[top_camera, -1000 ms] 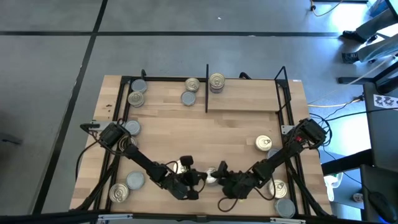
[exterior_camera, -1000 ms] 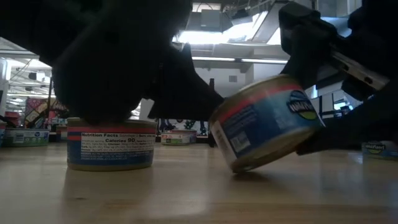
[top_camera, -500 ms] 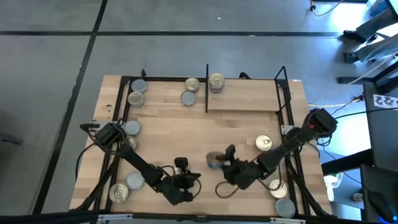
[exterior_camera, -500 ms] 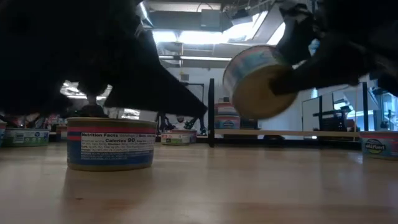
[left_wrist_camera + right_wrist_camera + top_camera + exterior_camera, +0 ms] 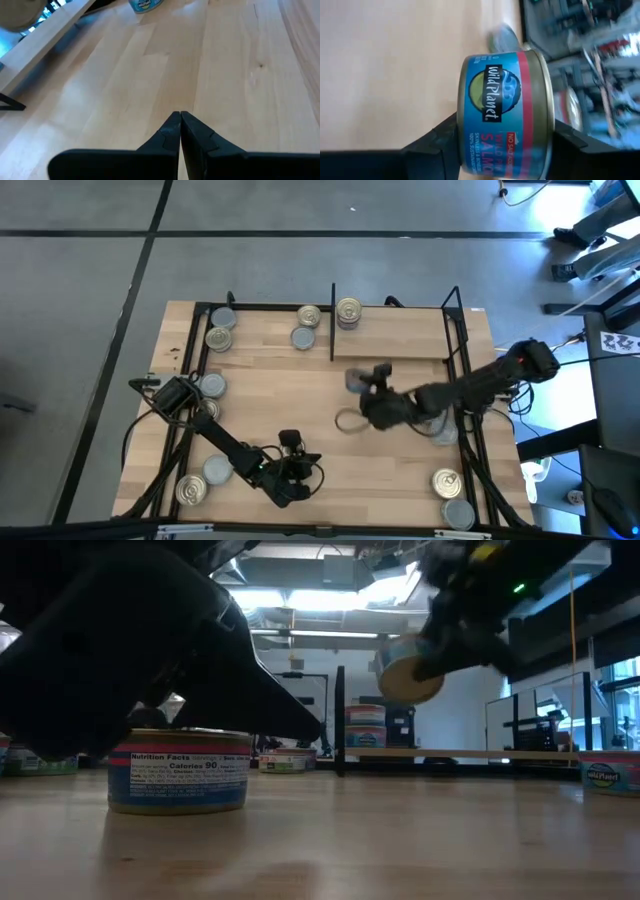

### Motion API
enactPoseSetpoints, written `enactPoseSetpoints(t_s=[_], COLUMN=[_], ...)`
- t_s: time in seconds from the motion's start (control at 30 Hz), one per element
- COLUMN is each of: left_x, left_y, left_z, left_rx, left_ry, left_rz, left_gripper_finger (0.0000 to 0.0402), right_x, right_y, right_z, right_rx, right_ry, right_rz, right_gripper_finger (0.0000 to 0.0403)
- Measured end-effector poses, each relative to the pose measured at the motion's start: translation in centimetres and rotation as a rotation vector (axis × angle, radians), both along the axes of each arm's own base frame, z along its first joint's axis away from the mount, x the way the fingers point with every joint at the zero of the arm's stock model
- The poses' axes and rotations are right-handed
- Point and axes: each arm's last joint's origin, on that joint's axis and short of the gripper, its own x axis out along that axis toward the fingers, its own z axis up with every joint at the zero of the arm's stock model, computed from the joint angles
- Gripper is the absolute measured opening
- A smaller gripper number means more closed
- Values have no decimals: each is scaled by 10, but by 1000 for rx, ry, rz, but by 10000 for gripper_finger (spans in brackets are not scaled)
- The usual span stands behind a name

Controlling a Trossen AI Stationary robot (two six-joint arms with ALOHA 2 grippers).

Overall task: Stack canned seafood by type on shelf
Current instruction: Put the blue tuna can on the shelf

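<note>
With salmon tin (image 5: 502, 112) clamped sideways in right pincer (image 5: 372, 392), aloft in front of shelf (image 5: 260, 395), best turned level before lowering onto matching stack (image 5: 347, 312) just ahead; left pincer (image 5: 179, 131) clenched, empty.

The right arm's fingers (image 5: 445, 145) clasp a tin (image 5: 357, 381) lifted in front of the left part of the shelf (image 5: 390, 350); in the right wrist view this tin (image 5: 507, 110) lies on its side between them. Beyond those fingers, toward the far edge, the divider (image 5: 332, 320) stands upright, with a stack of tins (image 5: 348, 311) just beside it on the right and two tins (image 5: 306, 326) just beside it on the left. The left arm's fingers (image 5: 179, 131), pressed together, sit low over the bench (image 5: 320, 425) near its front edge. A tin (image 5: 179, 771) rests on the bench just beside them.
</note>
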Motion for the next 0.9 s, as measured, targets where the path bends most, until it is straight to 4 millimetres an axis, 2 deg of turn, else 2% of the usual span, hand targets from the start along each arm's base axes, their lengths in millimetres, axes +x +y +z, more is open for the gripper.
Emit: enactPoseSetpoints(t_s=[0.23,0.47,0.6,0.9], left_x=[-1,-1,-2,-2], left_y=[1,1,1,2], left_z=[-1,0,-1,-1], left_rx=[17,27,31,37], left_ry=[18,24,30,38], left_rz=[-1,-4,-3,-2], left_gripper_finger=[8,8,8,8], right_x=[10,15,22,37], right_y=[-61,-105,-121,-133], right_z=[2,-6,-17,-36], right_rx=[3,93,107,73], right_ry=[20,48,48,45], right_rz=[-139,-160,-168,-157], right_gripper_finger=[197,196,197,198])
